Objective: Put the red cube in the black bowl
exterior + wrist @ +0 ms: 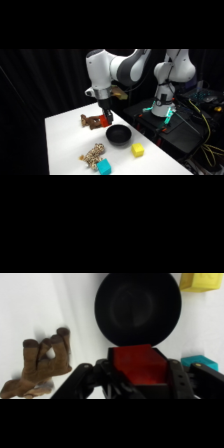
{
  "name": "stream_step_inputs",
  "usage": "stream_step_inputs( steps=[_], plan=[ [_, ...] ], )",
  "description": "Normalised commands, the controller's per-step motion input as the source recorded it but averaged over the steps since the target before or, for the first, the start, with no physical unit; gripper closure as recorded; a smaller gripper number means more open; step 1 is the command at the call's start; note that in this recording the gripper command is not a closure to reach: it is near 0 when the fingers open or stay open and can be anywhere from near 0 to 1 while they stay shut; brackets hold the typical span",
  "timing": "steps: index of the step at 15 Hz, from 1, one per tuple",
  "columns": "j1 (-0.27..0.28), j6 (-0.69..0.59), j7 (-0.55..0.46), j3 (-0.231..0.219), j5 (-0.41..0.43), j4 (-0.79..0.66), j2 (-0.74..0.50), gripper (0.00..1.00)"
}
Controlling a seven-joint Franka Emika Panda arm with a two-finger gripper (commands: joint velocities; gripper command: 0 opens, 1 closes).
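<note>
Jaws closed on the red cube [138,365] — gripper [105,120] lifted; carry it squarely over the black bowl [138,308] before releasing — not at its rim.

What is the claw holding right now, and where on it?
The red cube, gripped by two opposite side faces, with its top face showing. It hangs clear of the table, near the bowl.
</note>
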Motion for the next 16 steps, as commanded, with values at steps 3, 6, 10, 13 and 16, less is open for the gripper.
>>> stream_step_inputs(
  steps=[3,6,10,13,16],
  plan=[
    [0.011,0.2,0.04,0.07,0.168,-0.46,-0.36,1.0],
    [-0.022,0.29,-0.11,0.037,0.241,-0.3,-0.09,1.0],
    [-0.049,0.36,-0.22,0.02,0.223,-0.1,0.13,1.0],
    [-0.07,0.28,-0.24,0.012,0.189,0.03,0.2,1.0],
    [-0.05,0.11,-0.16,0.014,0.161,0.08,0.14,0.0]
  ],
)
